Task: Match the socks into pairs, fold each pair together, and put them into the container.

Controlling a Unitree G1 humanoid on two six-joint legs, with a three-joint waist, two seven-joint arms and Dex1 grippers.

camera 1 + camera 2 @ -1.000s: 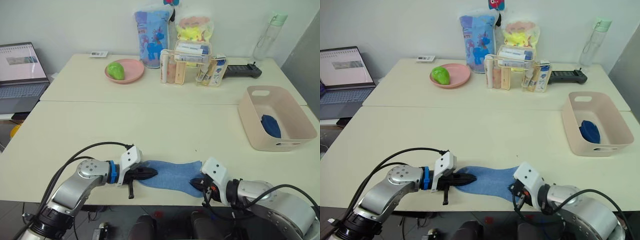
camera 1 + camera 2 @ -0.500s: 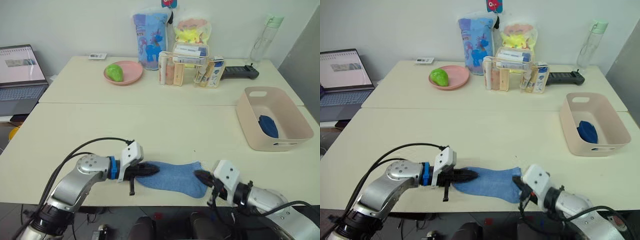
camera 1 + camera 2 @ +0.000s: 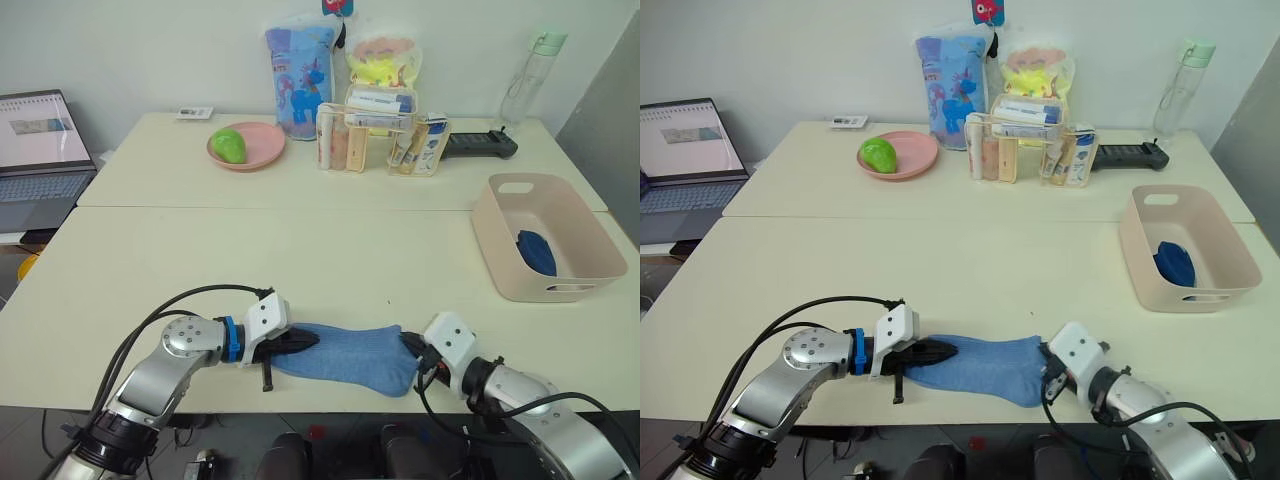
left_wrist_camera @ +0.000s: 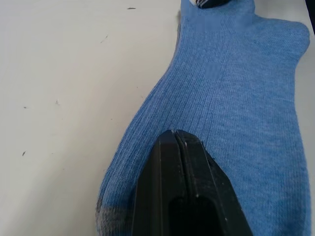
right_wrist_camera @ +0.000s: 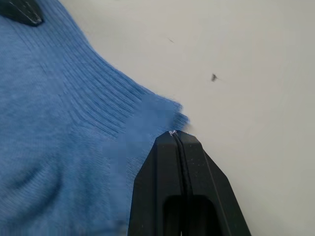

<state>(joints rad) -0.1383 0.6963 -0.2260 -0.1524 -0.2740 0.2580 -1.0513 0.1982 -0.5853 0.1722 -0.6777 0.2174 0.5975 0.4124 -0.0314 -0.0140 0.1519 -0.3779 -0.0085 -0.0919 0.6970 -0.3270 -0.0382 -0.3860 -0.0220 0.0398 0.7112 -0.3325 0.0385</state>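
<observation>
- Already, one dark blue bundle (image 3: 541,252) lies in the pale pink container (image 3: 500,255), which stands at the table's right edge; it reads as a folded navy pair, though whether it is one sock or two cannot be told.
- Near the front edge of the table (image 3: 330,255), the light blue sock (image 3: 348,355) lies flat and stretched between the two arms; the left wrist view shows a sliver of darker fabric under its edge, so a second sock may lie beneath, but that is not certain.
- At the sock's left end, the left gripper (image 3: 300,343) has its two black fingers pressed together resting on top of the fabric.
- At the opposite end, the right gripper (image 3: 412,345) sits with its fingers closed against each other at the cuff corner; it is just touching the edge of the knit.
- Judged from this, the blue pair is at the folding stage: one end has yet to be brought over the other before the carry to the container.
- Grey socks are nowhere to be found on the table, so only the light blue sock seems left to do.
- Behind, the pink plate (image 3: 260,150) and clear organiser (image 3: 375,140) play no part.
</observation>
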